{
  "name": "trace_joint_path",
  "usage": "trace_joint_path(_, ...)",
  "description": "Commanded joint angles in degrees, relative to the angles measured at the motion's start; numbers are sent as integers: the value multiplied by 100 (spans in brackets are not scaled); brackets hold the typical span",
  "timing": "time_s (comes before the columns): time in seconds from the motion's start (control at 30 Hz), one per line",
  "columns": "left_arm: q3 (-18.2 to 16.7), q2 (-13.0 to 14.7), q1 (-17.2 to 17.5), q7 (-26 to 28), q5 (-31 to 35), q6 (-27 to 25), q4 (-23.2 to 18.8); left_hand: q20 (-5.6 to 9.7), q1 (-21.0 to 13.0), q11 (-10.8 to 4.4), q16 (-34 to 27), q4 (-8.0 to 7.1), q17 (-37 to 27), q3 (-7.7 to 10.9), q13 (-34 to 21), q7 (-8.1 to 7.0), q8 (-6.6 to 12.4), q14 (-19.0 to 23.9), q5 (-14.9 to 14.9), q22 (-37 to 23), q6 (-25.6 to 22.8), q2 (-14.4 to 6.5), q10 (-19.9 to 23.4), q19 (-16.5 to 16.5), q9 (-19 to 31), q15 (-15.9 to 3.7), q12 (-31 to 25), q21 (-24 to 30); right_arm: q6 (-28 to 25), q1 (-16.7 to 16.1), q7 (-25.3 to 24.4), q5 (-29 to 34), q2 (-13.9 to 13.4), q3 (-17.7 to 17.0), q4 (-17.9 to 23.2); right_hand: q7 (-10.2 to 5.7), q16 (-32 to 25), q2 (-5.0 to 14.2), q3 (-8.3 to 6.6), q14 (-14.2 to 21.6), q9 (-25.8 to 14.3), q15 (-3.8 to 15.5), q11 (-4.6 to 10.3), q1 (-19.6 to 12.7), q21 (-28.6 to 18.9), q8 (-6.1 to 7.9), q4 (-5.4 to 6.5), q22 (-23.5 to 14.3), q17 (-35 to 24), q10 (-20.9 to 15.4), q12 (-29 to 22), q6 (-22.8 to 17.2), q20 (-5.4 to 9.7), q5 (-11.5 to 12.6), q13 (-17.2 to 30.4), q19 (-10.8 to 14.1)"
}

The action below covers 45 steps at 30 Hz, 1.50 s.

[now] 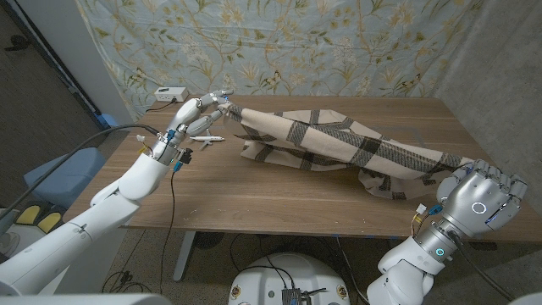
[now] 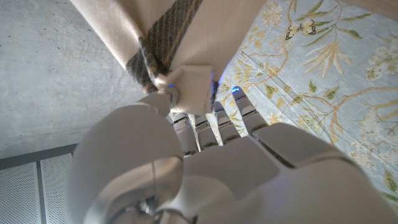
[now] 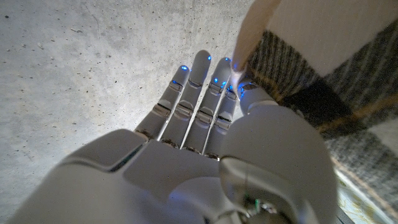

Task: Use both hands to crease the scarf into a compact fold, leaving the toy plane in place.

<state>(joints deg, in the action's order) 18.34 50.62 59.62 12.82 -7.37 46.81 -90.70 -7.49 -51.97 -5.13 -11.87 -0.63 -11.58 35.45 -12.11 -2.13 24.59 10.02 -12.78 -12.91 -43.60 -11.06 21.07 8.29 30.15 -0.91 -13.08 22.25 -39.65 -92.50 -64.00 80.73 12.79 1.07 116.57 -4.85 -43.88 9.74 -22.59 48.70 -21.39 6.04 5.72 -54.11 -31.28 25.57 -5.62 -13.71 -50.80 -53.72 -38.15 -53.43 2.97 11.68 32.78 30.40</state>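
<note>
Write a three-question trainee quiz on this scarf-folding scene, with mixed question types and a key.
1. True or false: the left hand grips a corner of the scarf.
2. Multiple choice: where is the toy plane? A) on top of the scarf B) on the table beside the scarf's end, under the left hand C) in the right hand
3. Fill in: the wall behind the table is covered by a ____-patterned cloth.

Key: 1 true, the left wrist view shows the corner pinched. 2 B. 3 floral.
</note>
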Motion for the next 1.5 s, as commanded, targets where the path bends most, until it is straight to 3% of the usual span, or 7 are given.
trace_joint_path(0.03,-134,-1667,-1032,-4224,-3815,-1057,1083,21,-190,-4,-214,53,-177,12,-271,546,1769,40,262,-86,22,-73,244,-242,1400,-68,-83,331,1989,573,0,-196,772,-1034,1980,-136,628,0,-36,125,-575,676,133,-12,-506,432,294,62,-674,132,-244,180,138,181,327,-341)
trace_joint_path(0.23,-118,-1692,-1050,-4130,-3745,-1088,1130,19,-186,2,-213,45,-180,13,-278,560,1774,31,262,-87,26,-77,244,-248,1390,-59,-83,343,1682,607,0,-322,365,-870,1948,-142,655,3,-36,141,-567,681,131,-18,-534,437,298,69,-703,121,-246,171,133,185,323,-343)
trace_joint_path(0.5,-125,-1712,-1030,-4055,-3670,-1020,1151,20,-190,5,-215,46,-179,19,-286,567,1788,33,262,-87,41,-75,241,-256,1398,-60,-81,357,1074,709,0,-557,-387,-603,1918,-146,689,2,-34,150,-554,678,133,-16,-557,438,307,75,-726,125,-248,167,135,187,328,-358)
trace_joint_path(0.77,-121,-1720,-1032,-3964,-3629,-1034,1152,20,-189,12,-218,42,-180,21,-293,566,1802,34,262,-88,38,-75,249,-261,1398,-60,-84,370,860,817,0,-745,-738,-540,1828,-145,720,-5,-32,158,-548,679,135,-23,-583,442,307,82,-756,124,-241,167,139,190,318,-368)
trace_joint_path(1.17,36,-1790,-1406,-3585,-3171,-1168,1262,17,-185,11,-219,34,-179,25,-304,553,1822,32,261,-88,52,-72,244,-269,1406,-57,-81,392,82,1241,289,-1197,-1883,-215,1555,-148,769,-3,-29,174,-549,682,132,-25,-623,454,317,93,-794,126,-248,166,138,194,333,-382)
trace_joint_path(1.5,62,-1827,-1686,-2400,-1975,-1120,1120,29,-189,4,-223,34,-179,32,-313,578,1835,38,259,-88,63,-73,253,-268,1402,-64,-84,415,-287,1798,783,-1692,-2746,-28,1146,-154,815,-9,-24,176,-549,679,157,-26,-654,458,323,102,-826,138,-243,179,144,196,336,-400)
